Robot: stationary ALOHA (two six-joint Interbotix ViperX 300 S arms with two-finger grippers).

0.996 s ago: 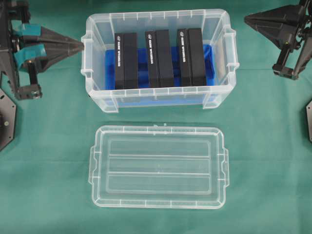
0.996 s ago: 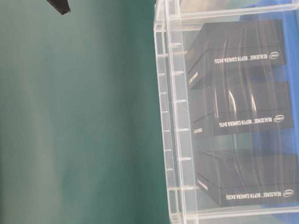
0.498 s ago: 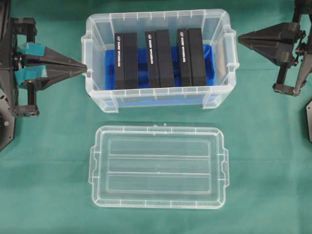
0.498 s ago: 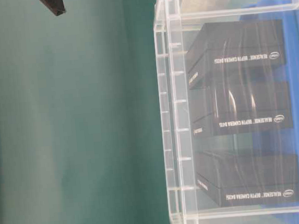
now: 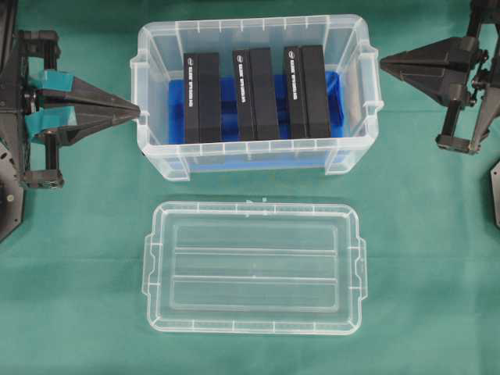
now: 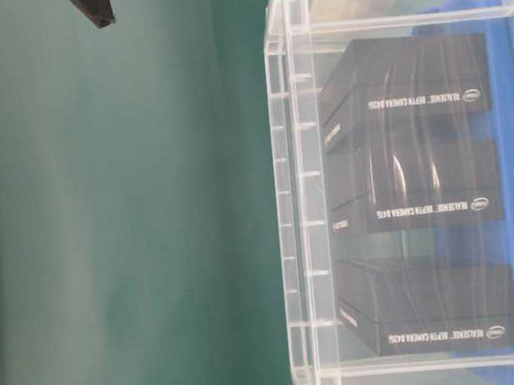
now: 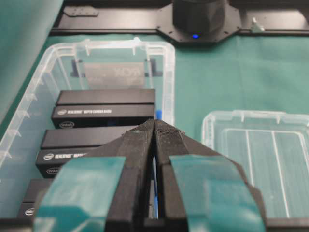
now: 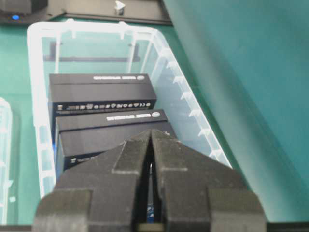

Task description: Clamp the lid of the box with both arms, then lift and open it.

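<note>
The deep rectangular clear plastic box (image 5: 258,90) stands open-topped at the far side of the table (image 5: 78,258), which is covered in green cloth. Through its walls show a blue insert (image 5: 226,109) and 3 black upright boxes (image 5: 201,98) side by side, each with white lettering along its top edge. The flat clear rectangular lid (image 5: 254,267) with rounded corners, a raised rim and 2 lengthwise ridges lies flat on the cloth in front of the box, apart from it, with a strip of green showing between them.

The left pincer (image 5: 133,111), a black wedge with teal tape on its sides, points at the left end of the box, its tip just beside the handle lug there; whether it touches the plastic cannot be told. In the left wrist view its 2 fingers (image 7: 140,145) are pressed together with only a thin seam between them, and nothing is held.

The right pincer (image 5: 384,58), a black wedge, points at the right end of the box near the rim, with a little gap showing. In the right wrist view its fingers (image 8: 137,152) are likewise pressed together and hold nothing.

In the table-level view the box wall (image 6: 298,198) fills the right side, and a black pincer tip (image 6: 92,4) shows at the top edge.
</note>
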